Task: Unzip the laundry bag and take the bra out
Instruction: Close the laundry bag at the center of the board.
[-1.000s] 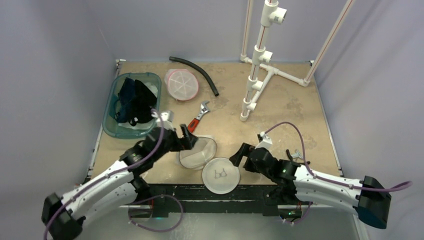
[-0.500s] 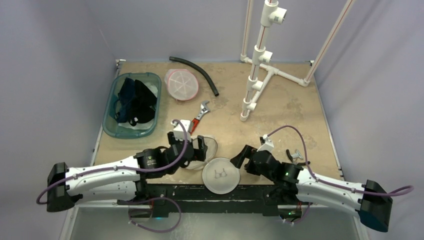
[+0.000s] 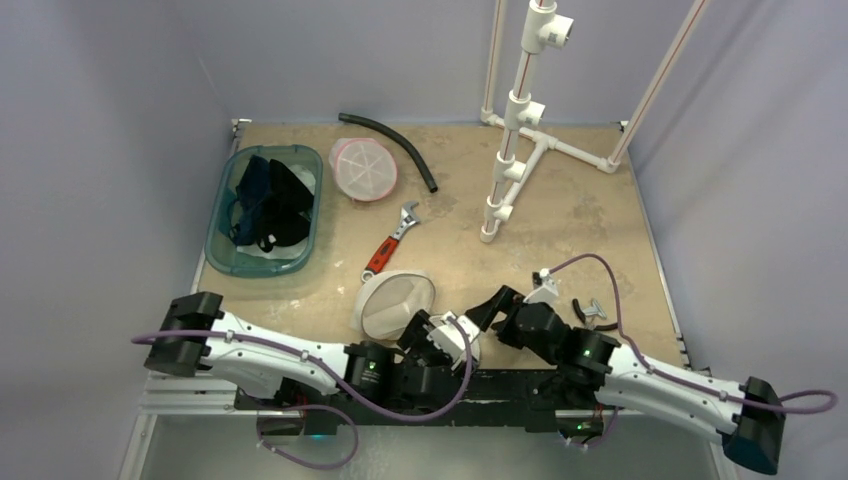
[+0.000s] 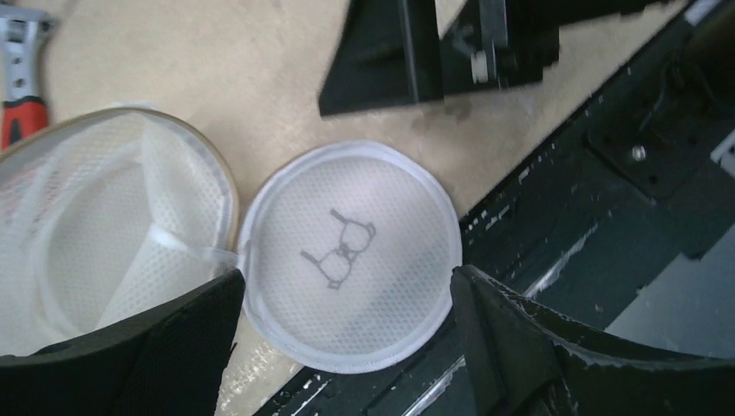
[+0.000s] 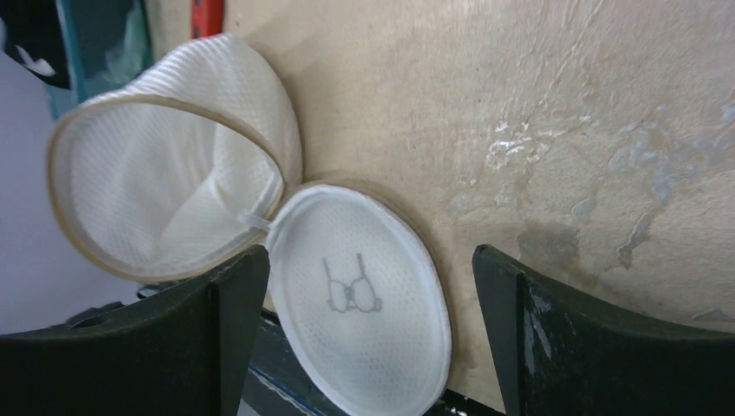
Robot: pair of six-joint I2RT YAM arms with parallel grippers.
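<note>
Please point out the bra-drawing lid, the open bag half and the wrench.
bra-drawing lid [image 4: 347, 257], left wrist view, printed centre.
open bag half [image 5: 147, 182], right wrist view, inner mesh.
wrench [image 3: 379, 258], top view, red handle.

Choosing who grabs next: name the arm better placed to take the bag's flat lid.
Left, probably: its open jaws hang over the lid, centred between them; the right arm holds its jaws off to the side.

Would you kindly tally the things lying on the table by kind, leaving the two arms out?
Mesh laundry bags: 2, the open white bag and the pink-rimmed bag
Wrench: 1
Black hose: 1
Teal bin: 1
Dark clothing bundle: 1
White pipe stand: 1
Small unclear item: 1
Total: 8
</note>
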